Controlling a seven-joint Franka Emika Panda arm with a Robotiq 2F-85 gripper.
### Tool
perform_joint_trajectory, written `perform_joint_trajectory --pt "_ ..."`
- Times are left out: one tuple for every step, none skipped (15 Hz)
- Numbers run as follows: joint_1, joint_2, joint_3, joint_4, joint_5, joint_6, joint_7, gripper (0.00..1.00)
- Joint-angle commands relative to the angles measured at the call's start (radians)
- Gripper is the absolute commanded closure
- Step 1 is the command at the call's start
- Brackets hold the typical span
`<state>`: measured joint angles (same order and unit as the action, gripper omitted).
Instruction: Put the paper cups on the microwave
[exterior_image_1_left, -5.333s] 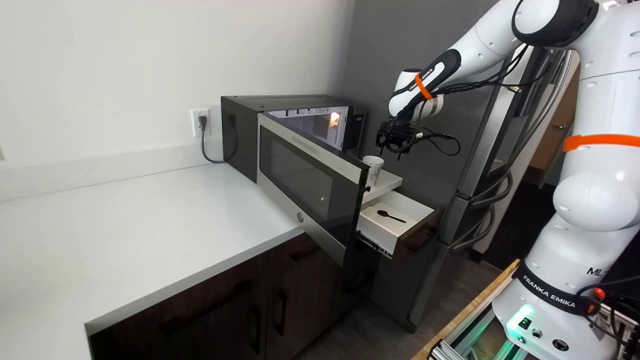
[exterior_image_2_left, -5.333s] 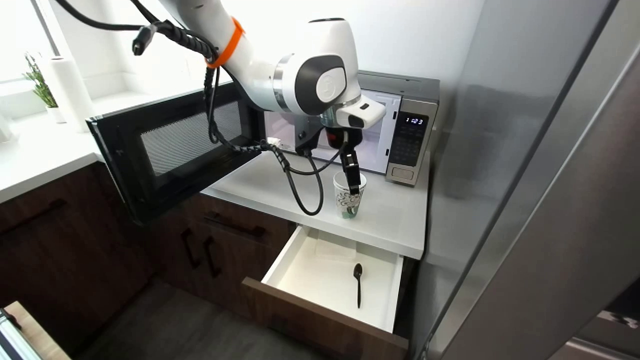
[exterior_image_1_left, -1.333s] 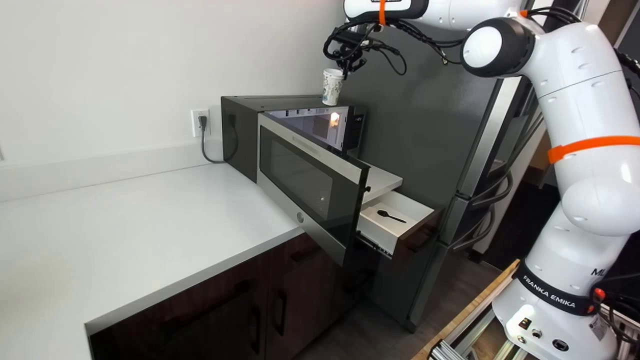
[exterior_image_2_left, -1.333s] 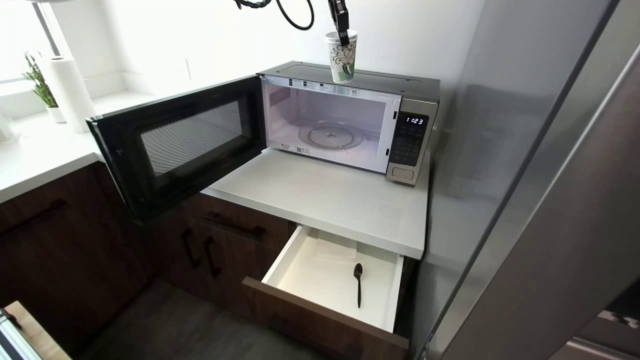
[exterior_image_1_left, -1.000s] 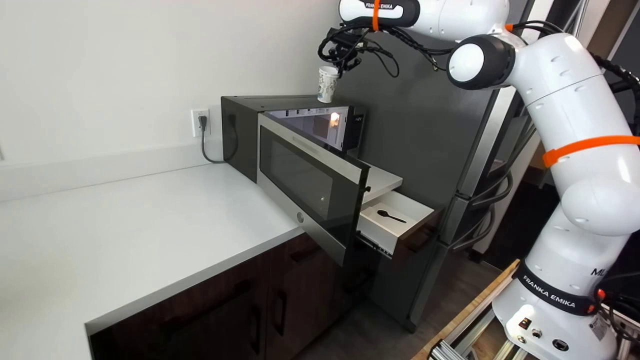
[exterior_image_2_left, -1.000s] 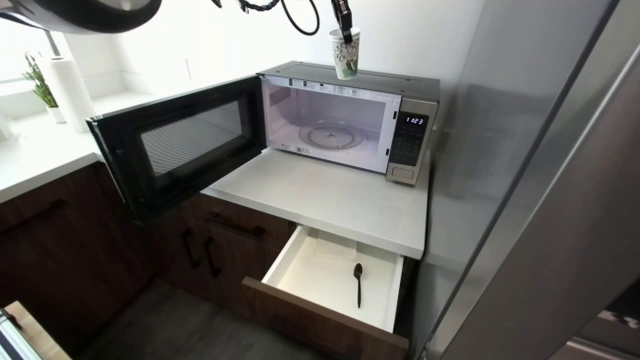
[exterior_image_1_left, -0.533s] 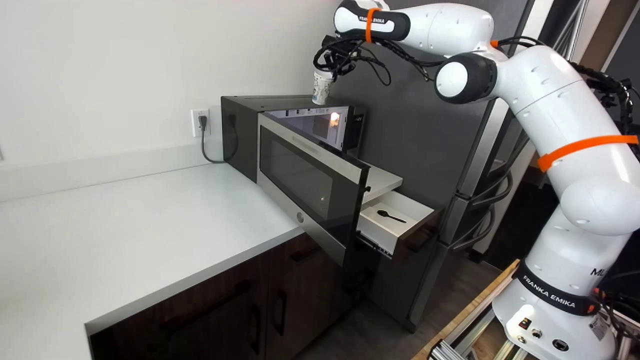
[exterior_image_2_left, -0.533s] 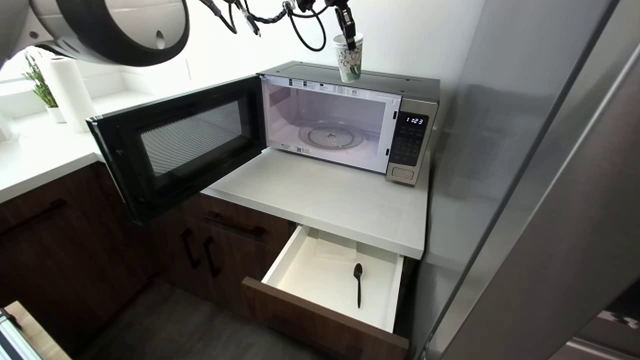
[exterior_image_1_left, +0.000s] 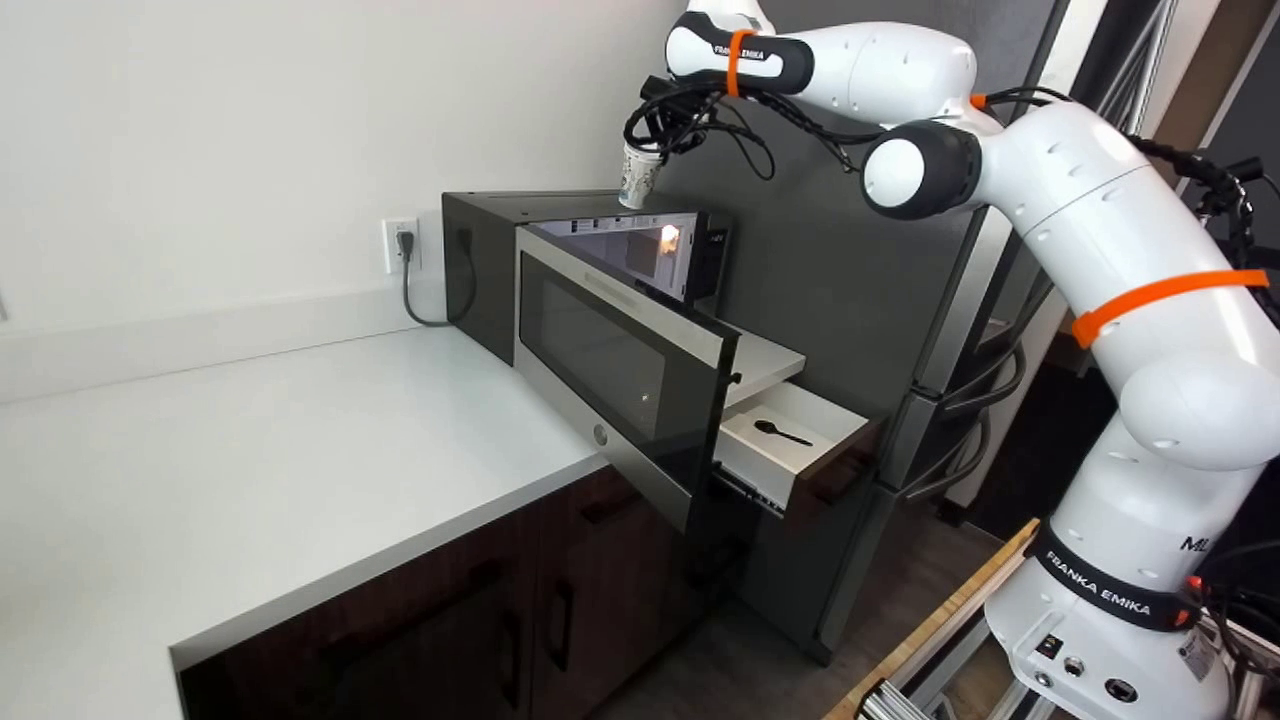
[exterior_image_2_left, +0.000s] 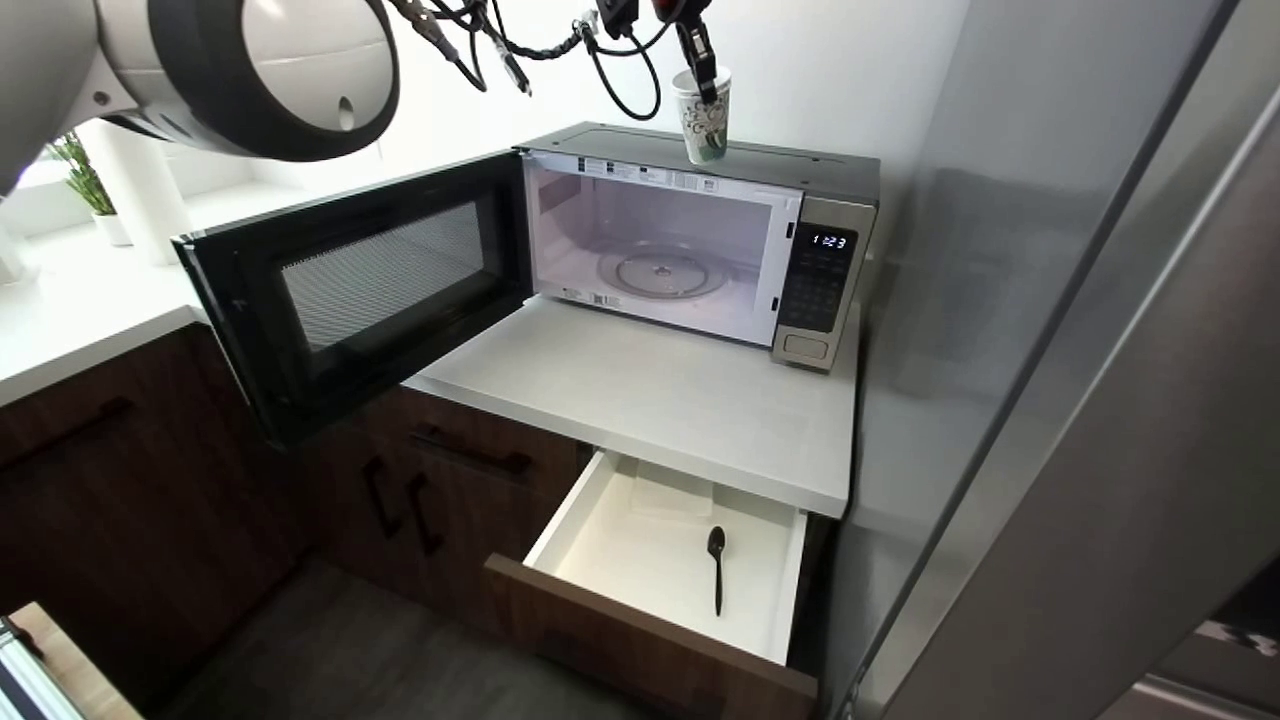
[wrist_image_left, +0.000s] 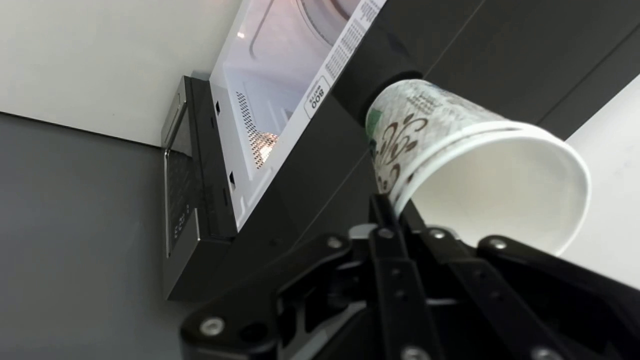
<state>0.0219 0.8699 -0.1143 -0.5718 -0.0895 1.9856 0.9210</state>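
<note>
Two nested rims show on the stack of white paper cups (wrist_image_left: 400, 125), patterned in brown and green. My gripper (wrist_image_left: 395, 207) is shut on the near side of their rims, one finger outside the wall and one inside. The cups (exterior_image_2_left: 704, 128) are over the front part of the microwave's dark top (exterior_image_2_left: 790, 166), mouth upward and slightly tilted. Whether their base touches that top I cannot tell. The microwave's door (exterior_image_1_left: 620, 365) stands wide open in both exterior views. In an exterior view, cables partly hide the gripper (exterior_image_1_left: 662, 150) above the cups (exterior_image_1_left: 638, 180).
Below the counter (exterior_image_2_left: 640, 390) a drawer (exterior_image_2_left: 640, 620) is pulled out with a black spoon (exterior_image_2_left: 717, 560) in it. A grey fridge side (exterior_image_1_left: 850, 250) rises close beside the microwave, and a pale wall (exterior_image_1_left: 300, 120) stands behind it.
Several seconds ago the cups stood on the counter with the gripper above them. They were lifted over the microwave. In the last second they moved slightly sideways and a little lower.
</note>
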Motion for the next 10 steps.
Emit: perform_joint_trajectory --pt "-0.013 0.038 0.011 0.053 0.021 0.01 0.011 0.99" --pt "-0.013 0.038 0.011 0.053 0.02 0.005 0.012 0.99" --pt "-0.011 0.036 0.01 0.054 0.018 -0.005 0.014 0.99" --pt "-0.01 0.035 0.009 0.055 0.016 -0.01 0.016 0.99" --pt "-0.009 0.033 0.008 0.056 0.015 -0.015 0.015 0.99" --pt "-0.008 0.033 0.007 0.057 0.014 -0.017 0.017 0.99" --pt "-0.008 0.031 0.008 0.057 0.015 -0.023 0.017 0.99" --pt "-0.007 0.029 0.008 0.056 0.014 -0.031 0.018 0.99" --pt "-0.007 0.024 0.01 0.053 0.018 -0.051 0.019 0.99" --pt "-0.005 0.023 0.008 0.052 0.015 -0.063 0.021 0.99"
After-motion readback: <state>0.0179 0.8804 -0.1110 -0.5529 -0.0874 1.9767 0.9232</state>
